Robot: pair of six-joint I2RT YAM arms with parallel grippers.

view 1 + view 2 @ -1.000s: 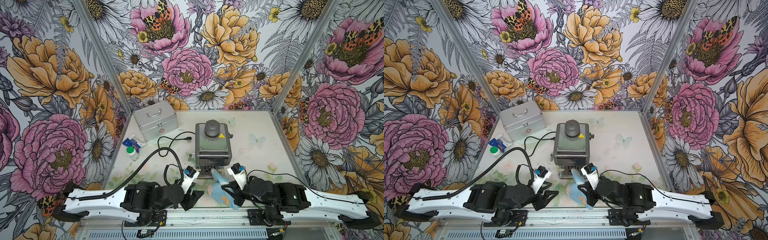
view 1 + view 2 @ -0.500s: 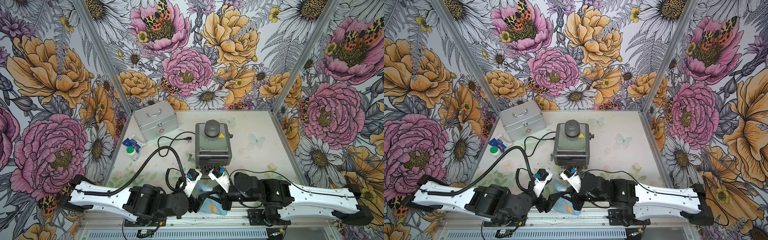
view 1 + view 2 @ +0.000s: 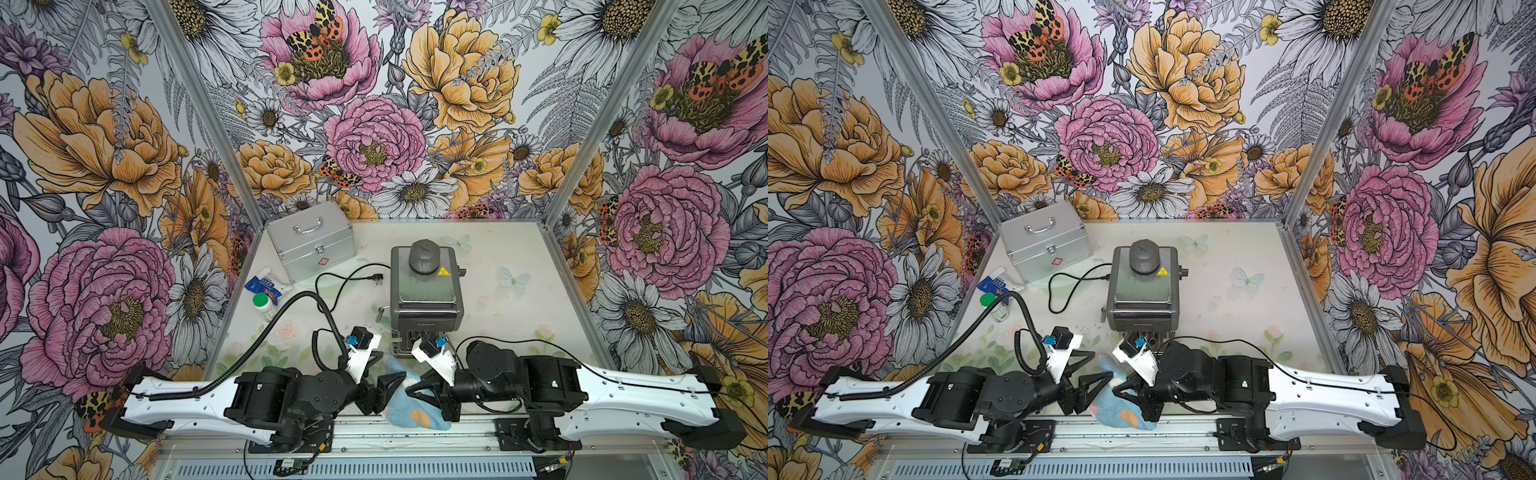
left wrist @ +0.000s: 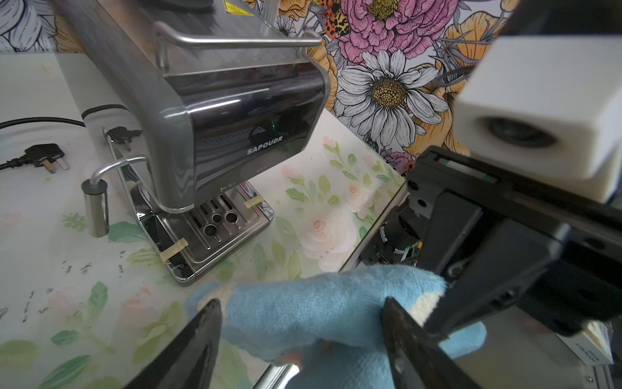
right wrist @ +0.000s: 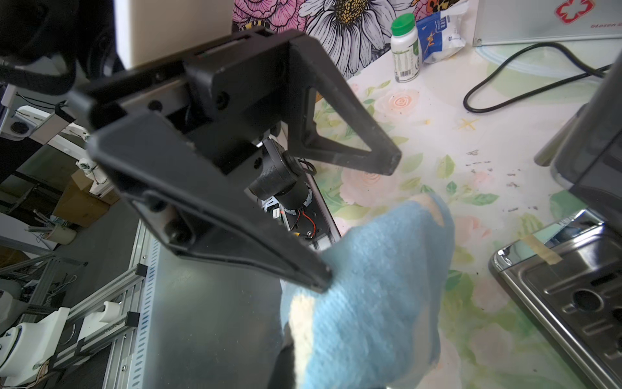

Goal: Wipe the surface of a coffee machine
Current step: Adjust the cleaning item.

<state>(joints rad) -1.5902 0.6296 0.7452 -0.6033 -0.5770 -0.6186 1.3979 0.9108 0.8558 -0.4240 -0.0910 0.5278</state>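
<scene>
On a glossy bench [image 3: 519, 316] printed with pale roses and leaves, boxed in by wallpaper [image 3: 374, 137] of outsized peonies and daisies, the coffee machine [image 3: 426, 291] is seen near the middle, its drip tray [image 4: 215, 232] turned toward the arms. The boxy body is finished in brushed steel and dark grey and topped by a grey domed knob [image 3: 424, 255] and a yellow triangular sticker [image 3: 443, 272]. Strips of tape are seen on the perforated steel tray. A fluffy blue cloth [image 3: 405, 409] is pinched in the closed right gripper [image 3: 417, 386] just before the tray, at the bench's near edge. The left gripper [image 3: 390, 366] is spread wide, its black fingers [image 4: 202, 336] set either side of the cloth. A ribbed aluminium case [image 3: 309, 245], a black cord [image 3: 332, 286], a green-capped bottle [image 3: 262, 301] and a blue packet [image 3: 262, 286] are ranged toward the left wall.
</scene>
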